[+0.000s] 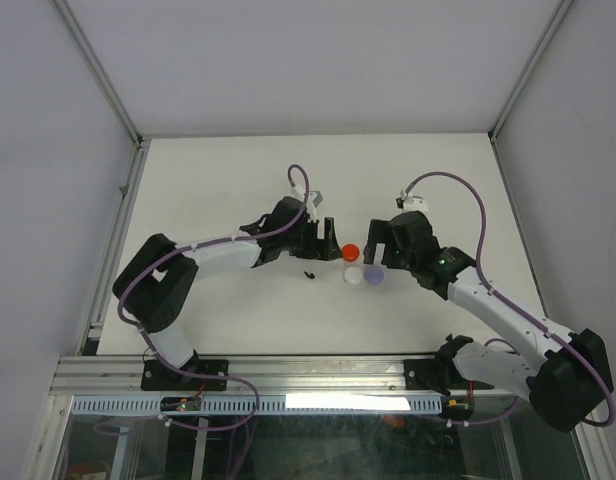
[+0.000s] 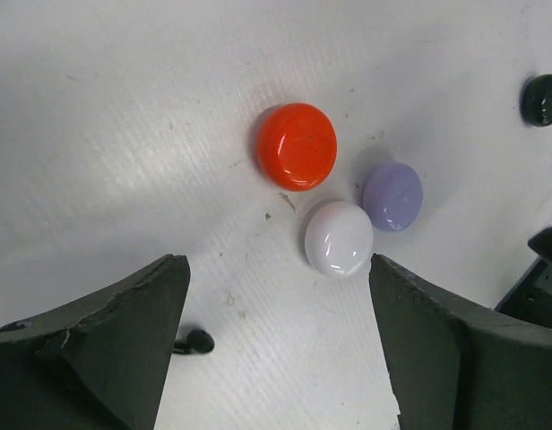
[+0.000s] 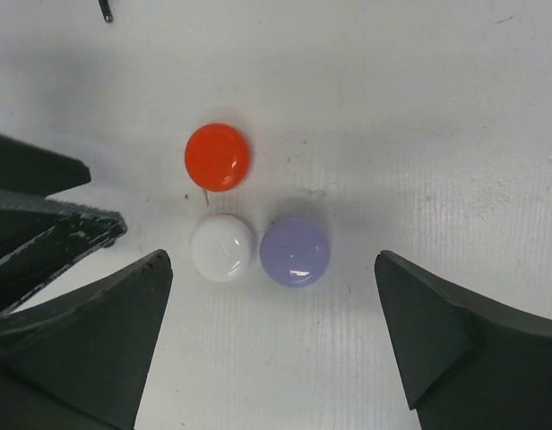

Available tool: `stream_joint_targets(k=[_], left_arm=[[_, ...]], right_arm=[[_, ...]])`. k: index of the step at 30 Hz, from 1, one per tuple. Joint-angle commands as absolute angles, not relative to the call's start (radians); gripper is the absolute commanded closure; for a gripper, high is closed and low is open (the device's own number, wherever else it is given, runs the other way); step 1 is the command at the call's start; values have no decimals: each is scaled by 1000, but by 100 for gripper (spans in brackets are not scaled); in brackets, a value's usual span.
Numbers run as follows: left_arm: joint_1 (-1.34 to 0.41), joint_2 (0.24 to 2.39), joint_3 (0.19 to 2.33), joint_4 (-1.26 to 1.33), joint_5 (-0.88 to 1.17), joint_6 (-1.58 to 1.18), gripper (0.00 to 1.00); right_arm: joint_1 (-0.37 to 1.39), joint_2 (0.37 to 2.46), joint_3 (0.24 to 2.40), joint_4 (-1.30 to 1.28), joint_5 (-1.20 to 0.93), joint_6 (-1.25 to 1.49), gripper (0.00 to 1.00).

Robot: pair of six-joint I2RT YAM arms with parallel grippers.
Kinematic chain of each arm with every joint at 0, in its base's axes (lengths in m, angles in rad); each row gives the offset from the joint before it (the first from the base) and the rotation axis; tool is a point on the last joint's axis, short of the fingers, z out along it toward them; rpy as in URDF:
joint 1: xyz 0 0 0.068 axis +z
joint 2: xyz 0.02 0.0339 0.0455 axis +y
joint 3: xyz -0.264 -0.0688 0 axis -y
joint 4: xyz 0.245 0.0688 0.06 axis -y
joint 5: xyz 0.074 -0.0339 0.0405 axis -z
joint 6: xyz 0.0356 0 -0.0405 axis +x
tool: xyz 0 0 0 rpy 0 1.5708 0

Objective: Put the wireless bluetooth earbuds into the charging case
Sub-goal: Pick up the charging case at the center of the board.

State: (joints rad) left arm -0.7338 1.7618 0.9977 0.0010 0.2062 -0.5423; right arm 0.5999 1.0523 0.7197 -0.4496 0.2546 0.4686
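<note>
Top external view showed both arms reaching to the middle of the white table (image 1: 228, 180). The left gripper (image 1: 324, 244) and right gripper (image 1: 379, 248) faced each other over three round cases. The red case (image 1: 351, 251) sat farthest from the bases, with the white case (image 1: 353, 273) just nearer. The lilac case (image 1: 373, 275) was right beside the white one, touching or nearly so. All three looked closed, domed tops up. One black earbud (image 1: 309, 274) lay loose on the table left of the white case, apart from it and just below the left gripper's fingers.

Left wrist view: the jaws stood apart with only bare table between them and nothing held. The white case sat just ahead of the right-hand finger. The earbud lay by the inner edge of the other finger; contact could not be told. A glossy black rounded item (image 2: 541, 98) showed near the far right edge, type unclear.

Right wrist view: the jaws stood wide apart with nothing gripped. The white and lilac cases sat side by side ahead of the gap, the red one beyond them. Dark fingers of the other gripper cut in at the left edge.
</note>
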Motion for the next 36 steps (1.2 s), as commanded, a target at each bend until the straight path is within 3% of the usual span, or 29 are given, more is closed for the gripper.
stream_joint_targets(k=[1, 14, 27, 36], left_arm=[[-737, 1589, 972, -61, 85, -487, 16], [-687, 1318, 953, -247, -68, -403, 1], [-652, 1291, 952, -258, -68, -400, 1], [-650, 1296, 958, -256, -53, -402, 2]], right_arm=[[589, 1047, 783, -481, 367, 574, 1], [238, 1126, 730, -692, 513, 797, 2], [-2, 1174, 691, -769, 635, 868, 8], [-94, 1220, 679, -692, 525, 816, 13]])
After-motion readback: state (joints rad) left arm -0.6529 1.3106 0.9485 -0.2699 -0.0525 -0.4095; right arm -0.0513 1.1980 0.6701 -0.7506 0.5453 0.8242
